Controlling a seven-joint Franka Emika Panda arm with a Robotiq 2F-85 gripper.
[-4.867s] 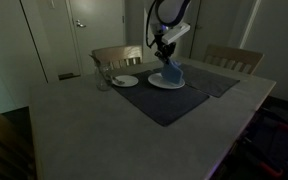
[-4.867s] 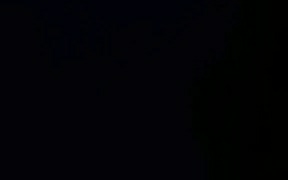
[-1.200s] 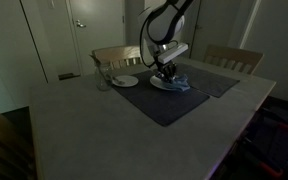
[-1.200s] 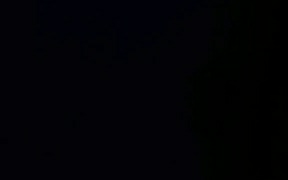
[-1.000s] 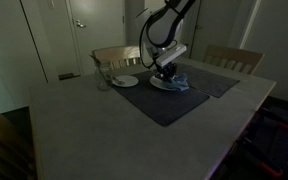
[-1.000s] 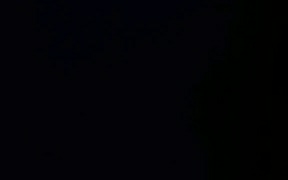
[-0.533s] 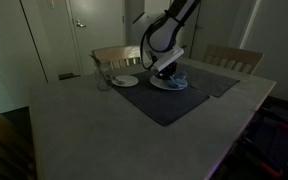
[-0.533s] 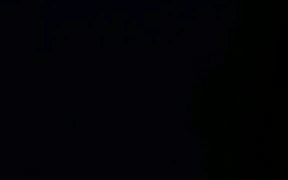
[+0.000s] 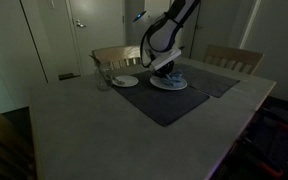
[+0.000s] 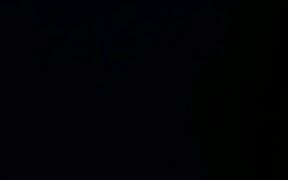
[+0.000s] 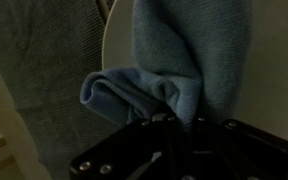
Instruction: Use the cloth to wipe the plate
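A white plate (image 9: 168,83) sits on a dark placemat (image 9: 169,95) at the far side of the table. My gripper (image 9: 164,68) is shut on a blue cloth (image 9: 172,75) and holds it down on the plate. In the wrist view the blue cloth (image 11: 184,50) hangs bunched between the jaws (image 11: 174,118), over the white plate (image 11: 274,60), whose rim meets the placemat (image 11: 44,50) on the left. The other exterior view is black.
A second small white plate (image 9: 125,81) lies on the left of the placemat, with a glass (image 9: 102,80) beside it. Two wooden chairs (image 9: 117,57) (image 9: 234,58) stand behind the table. A door is at the back wall.
My gripper has moved down to the plate with the cloth, and the arm has come down with it. The cloth was above the plate and is now pressed on it.
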